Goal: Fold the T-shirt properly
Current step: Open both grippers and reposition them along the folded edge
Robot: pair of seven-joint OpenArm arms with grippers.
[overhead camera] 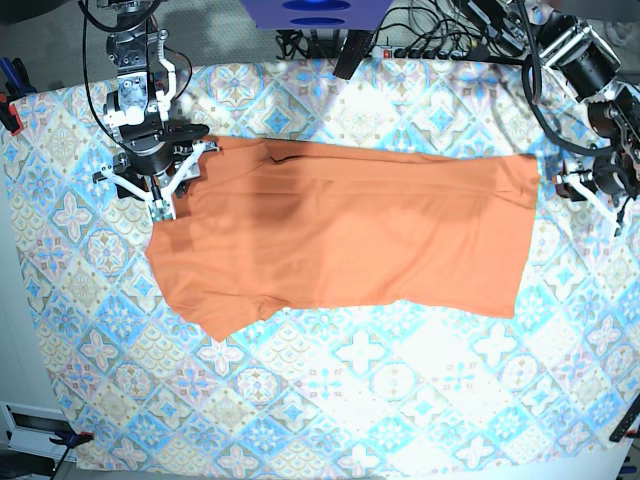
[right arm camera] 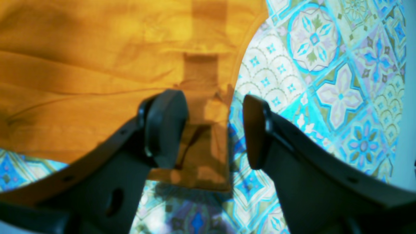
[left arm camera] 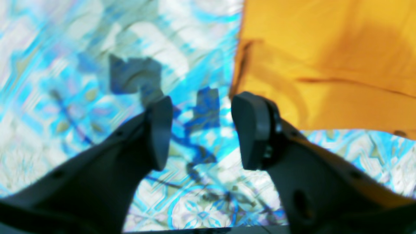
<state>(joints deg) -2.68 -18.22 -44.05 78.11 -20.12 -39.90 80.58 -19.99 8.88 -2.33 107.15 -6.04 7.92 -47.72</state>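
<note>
Both jaws are seen open, nothing gripped. T-shirt edges at 3 and 9 o'clock should be pinched squarely (tablecloth excluded), then lifted evenly.

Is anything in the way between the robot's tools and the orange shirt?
Nothing visible. The right tool hangs open over the orange fabric T-shirt's edge, and the left tool is open beside its other end, above the patterned tablecloth.

A plain orange T-shirt lies on a tablecloth patterned in blue, turquoise and beige floral tiles; the gripper fingers are matte black
</note>
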